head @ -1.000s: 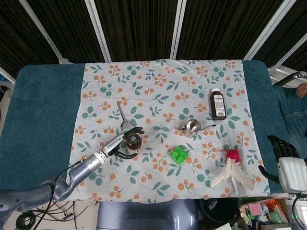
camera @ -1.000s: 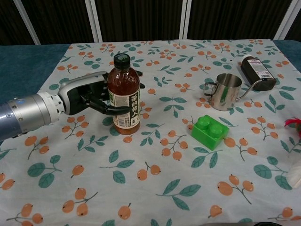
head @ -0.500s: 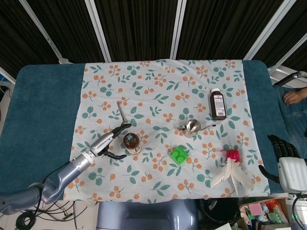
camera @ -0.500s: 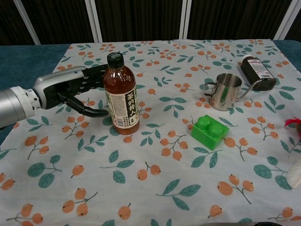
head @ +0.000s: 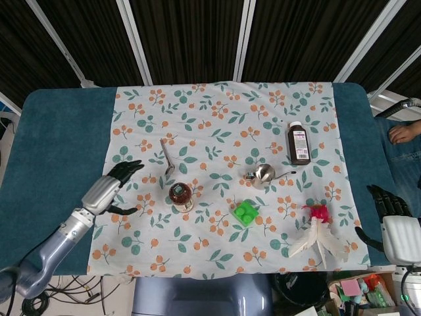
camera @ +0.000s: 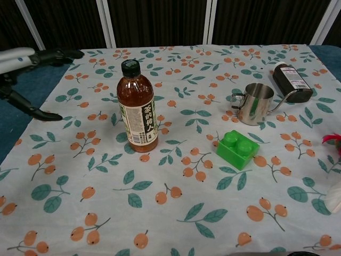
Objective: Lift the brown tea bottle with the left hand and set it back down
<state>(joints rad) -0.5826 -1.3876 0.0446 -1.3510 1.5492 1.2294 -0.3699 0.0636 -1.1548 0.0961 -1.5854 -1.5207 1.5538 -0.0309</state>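
The brown tea bottle (camera: 137,107) stood upright on the flowered cloth (head: 223,125) that covered the table (head: 59,151), its dark cap on and its label facing the chest camera. Nothing touched it. The left robot hand (head: 108,189) hung well apart from it, above the left edge of the cloth, released and holding nothing, fingers spread. That gap and the steady bottle suggested the set-down part of the task was done, and the hand sat clear so as not to knock it.

The right robot hand (head: 384,201) waited at the far right edge of the table, raised and out of the way; whether its dark fingers were loose or clenched could not be told.

Counted on the cloth: 1 tea bottle, 1 dark medicine bottle (head: 298,143) lying flat, 1 small steel pitcher (camera: 253,103) standing beside it, 1 green toy brick (camera: 238,149), 1 red-and-white feathered thing (head: 320,234), and 1 thin metal tool (head: 167,156) just behind the tea bottle. There were 2 robot hands.
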